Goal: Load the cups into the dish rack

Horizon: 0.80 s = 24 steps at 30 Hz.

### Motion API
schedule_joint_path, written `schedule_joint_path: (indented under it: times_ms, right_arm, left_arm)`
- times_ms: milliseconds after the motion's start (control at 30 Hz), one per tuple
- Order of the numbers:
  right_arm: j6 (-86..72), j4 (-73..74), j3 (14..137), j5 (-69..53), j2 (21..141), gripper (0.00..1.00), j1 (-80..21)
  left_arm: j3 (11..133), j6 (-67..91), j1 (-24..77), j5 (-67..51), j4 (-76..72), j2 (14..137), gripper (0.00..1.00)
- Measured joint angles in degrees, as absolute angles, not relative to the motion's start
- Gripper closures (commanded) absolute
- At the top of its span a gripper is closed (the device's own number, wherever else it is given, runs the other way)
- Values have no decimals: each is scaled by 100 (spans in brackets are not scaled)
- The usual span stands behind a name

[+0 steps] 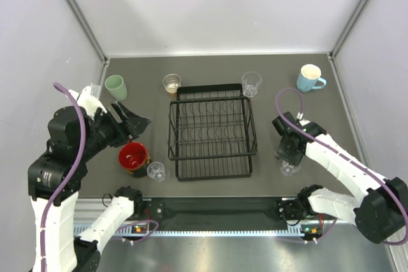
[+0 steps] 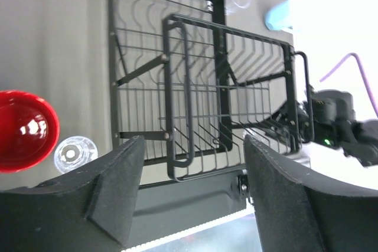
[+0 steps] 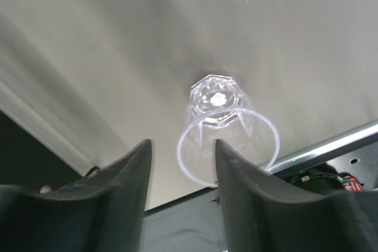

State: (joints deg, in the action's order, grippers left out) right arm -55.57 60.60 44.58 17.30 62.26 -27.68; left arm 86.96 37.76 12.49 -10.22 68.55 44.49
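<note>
The black wire dish rack [image 1: 212,132] stands mid-table with nothing in it. The cups stand around it: a pale green tumbler [image 1: 115,86], a tan-brown cup [image 1: 171,83], a clear glass [image 1: 251,83] and a light blue mug [image 1: 310,78] at the back, and a red-lined cup [image 1: 134,156] with another clear glass [image 1: 155,171] at the front left. My left gripper [image 1: 131,122] hangs open and empty above the red-lined cup, facing the rack [image 2: 195,57]. My right gripper [image 3: 182,146] is open right of the rack, over a third clear glass [image 3: 227,140]. One finger [image 3: 236,169] overlaps its mouth, the other stays outside the rim.
Grey walls close the table at the back and on both sides. A black rail with a lit strip [image 1: 217,211] runs along the near edge, just in front of the right-hand glass. The right arm [image 2: 336,116] shows beyond the rack in the left wrist view.
</note>
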Motion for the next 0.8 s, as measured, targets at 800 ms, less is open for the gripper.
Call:
schedule_joint_path:
  times_ms: [800]
  right_arm:
    - [-3745, 5959, 7456, 801, 5894, 100, -1588]
  left_arm:
    - [8726, 4447, 1249, -3312, 4519, 5022, 19]
